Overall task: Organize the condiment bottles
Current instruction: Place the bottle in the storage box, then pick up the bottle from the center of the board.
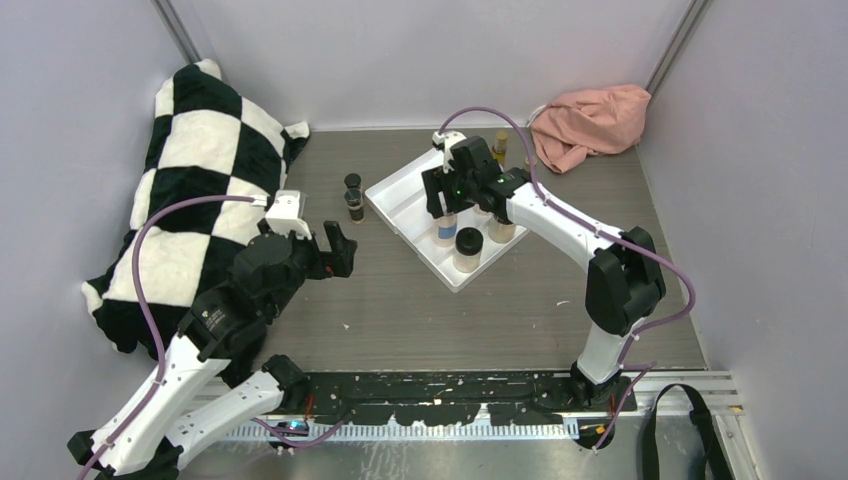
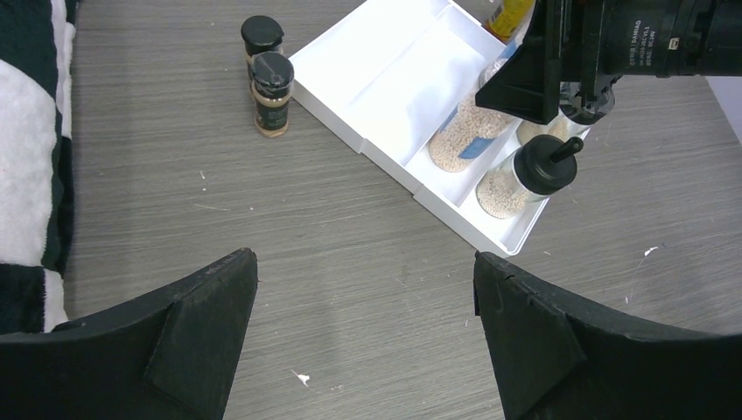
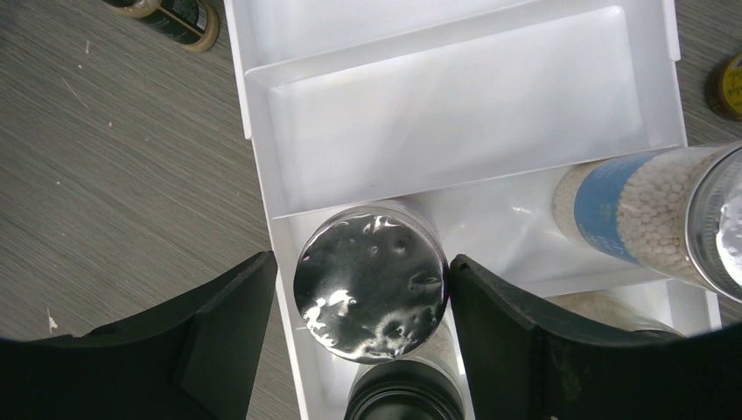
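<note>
Right hand [image 3: 363,262]: poised over the white tray [image 3: 455,122]; its two fingers [image 3: 219,341] set narrowly either side of a silver-lidded jar [image 3: 371,293], which stands upright at the end of the tray nearer the arm bases; one finger meets the lid's edge, a sliver of white shows beside the other; whether the jar is actually gripped cannot be told.

Left hand [image 2: 363,258]: fingers spread wide, holding nothing; it hangs over the bench [image 2: 157,175], well apart from the tray.

Other bottles in the tray: second blue-labelled jar [image 3: 634,210], just beside the first; tan black-capped jar [image 2: 525,175], at the tray's near corner and just beside the silver lid; fourth jar of pale grains [image 1: 500,232], its top hidden under the right arm.

Bottles on the bench: slim amber bottle [image 1: 500,145], upright just beyond the middle of the tray's right edge; tiny dark bottle [image 2: 271,92] and second tiny dark bottle [image 2: 261,35], both black-capped and upright, close together, near the tray's left edge but apart from it.

Surface: grey wood-grain bench with scattered white specks.

Room: black-and-white chequered blanket [image 1: 200,170] heaped along the left side against the wall; pink cloth [image 1: 590,120] bunched in the far right corner; pale plain walls [image 1: 400,50] on three sides.
</note>
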Motion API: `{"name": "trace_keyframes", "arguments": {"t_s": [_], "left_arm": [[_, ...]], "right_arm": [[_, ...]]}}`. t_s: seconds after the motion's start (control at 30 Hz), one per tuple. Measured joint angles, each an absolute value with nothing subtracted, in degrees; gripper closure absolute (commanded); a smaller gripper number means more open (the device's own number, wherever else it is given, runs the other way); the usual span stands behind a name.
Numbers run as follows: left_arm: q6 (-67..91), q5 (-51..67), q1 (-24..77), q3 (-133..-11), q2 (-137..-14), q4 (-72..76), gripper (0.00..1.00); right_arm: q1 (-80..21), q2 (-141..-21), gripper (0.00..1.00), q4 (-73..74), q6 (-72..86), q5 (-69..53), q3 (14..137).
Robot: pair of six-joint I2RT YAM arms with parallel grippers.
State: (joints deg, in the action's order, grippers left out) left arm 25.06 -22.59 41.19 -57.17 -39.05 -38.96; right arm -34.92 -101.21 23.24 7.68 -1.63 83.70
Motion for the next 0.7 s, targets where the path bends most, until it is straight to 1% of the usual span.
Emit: {"name": "trace_keyframes", "arguments": {"t_s": [0.47,0.7], "left_arm": [[25.06,-23.22,41.19,-57.21,-39.03,-39.00,0.05],[25.08,-23.57,41.19,-58.26,-39.64,-39.29,0.05]], "right_arm": [[-35.20,-101.21,0.18,26.28,7.25,-1.04,93.73],[-35.11,-101.30,0.17,28.10,7.25,7.16,100.18]]}}
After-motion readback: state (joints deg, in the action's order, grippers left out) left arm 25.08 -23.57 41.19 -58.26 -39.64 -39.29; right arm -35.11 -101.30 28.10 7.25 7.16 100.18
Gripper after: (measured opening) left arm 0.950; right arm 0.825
